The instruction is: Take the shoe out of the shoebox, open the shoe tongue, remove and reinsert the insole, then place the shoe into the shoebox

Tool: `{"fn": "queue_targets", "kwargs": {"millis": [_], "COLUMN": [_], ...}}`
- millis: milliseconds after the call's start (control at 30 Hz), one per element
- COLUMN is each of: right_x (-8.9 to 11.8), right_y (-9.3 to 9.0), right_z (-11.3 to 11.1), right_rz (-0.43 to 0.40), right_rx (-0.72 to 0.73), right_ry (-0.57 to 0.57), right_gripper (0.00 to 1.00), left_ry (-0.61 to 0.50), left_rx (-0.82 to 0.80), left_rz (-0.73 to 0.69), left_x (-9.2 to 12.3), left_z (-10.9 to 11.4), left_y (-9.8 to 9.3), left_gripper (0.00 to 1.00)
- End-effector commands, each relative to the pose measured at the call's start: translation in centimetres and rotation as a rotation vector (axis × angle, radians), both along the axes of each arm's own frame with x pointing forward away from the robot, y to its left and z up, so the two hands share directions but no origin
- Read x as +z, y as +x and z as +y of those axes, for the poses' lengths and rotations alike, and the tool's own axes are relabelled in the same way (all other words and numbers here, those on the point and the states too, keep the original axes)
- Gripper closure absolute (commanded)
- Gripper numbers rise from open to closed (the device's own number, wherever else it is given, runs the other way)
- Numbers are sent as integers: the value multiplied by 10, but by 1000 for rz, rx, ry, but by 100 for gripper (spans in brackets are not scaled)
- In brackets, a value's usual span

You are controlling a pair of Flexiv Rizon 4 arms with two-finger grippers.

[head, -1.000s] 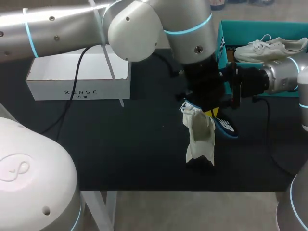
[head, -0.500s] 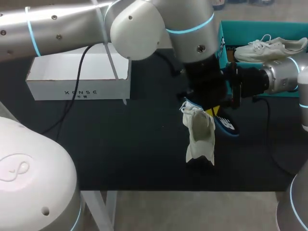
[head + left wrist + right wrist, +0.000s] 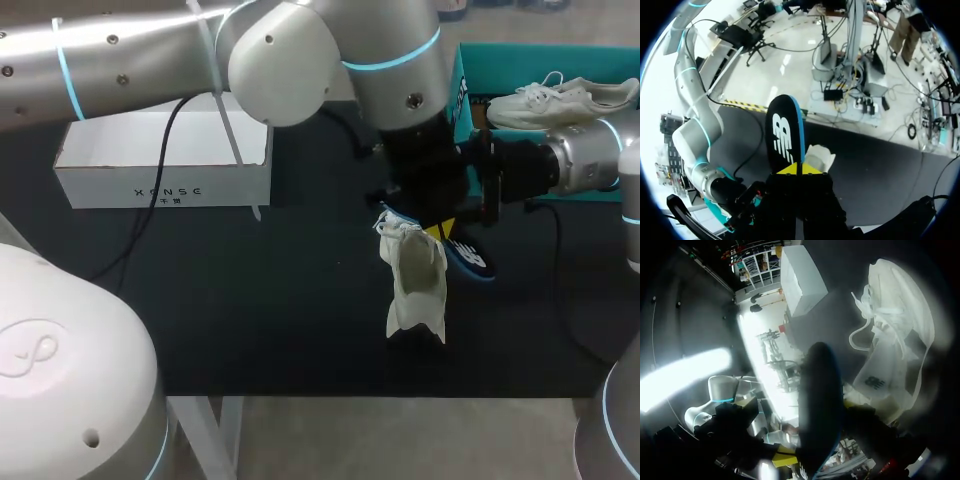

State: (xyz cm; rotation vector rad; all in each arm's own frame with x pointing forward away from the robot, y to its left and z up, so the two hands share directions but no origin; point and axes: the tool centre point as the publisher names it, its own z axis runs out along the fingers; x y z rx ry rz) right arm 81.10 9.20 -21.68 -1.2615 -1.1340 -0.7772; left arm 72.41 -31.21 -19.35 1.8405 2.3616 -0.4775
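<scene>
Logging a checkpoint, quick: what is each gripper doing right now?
Left gripper: closed on the insole.
Right gripper: open; whether it is moving cannot be told.

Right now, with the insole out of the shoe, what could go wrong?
The left gripper pinches the insole near its middle, and it might slip or swing loose. The shoe looks slumped and soft, so pushing the insole back in could fold it or shove it away. The right arm sits very close to the left arm, so a bump seems possible.
</scene>
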Motion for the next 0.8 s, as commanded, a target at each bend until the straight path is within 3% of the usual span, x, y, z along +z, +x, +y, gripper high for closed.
{"fn": "queue_targets", "kwargs": {"millis": [33, 100, 133, 167, 200, 800], "right_x": [0, 0, 0, 0, 0, 0], "right_y": [-1, -1, -1, -1, -1, -1], "right_z": [1, 1, 1, 1, 1, 1], "right_rz": [0, 0, 0, 0, 0, 0], "right_rx": [-2, -2, -2, -2, -2, -2], "right_ry": [-3, -3, -3, -3, -3, -3], "right_gripper": [0, 0, 8, 60, 100, 100], "left_ry": [0, 1, 1, 2, 3, 8], "left_rx": [1, 2, 3, 2, 1, 7], "left_rz": [1, -1, -1, -2, -4, 1], "left_x": [0, 0, 0, 1, 1, -2], "left_z": [-1, -2, -3, -3, -4, -8], "left_y": [3, 3, 3, 4, 4, 3], "left_gripper": [100, 100, 100, 100, 100, 100]}}
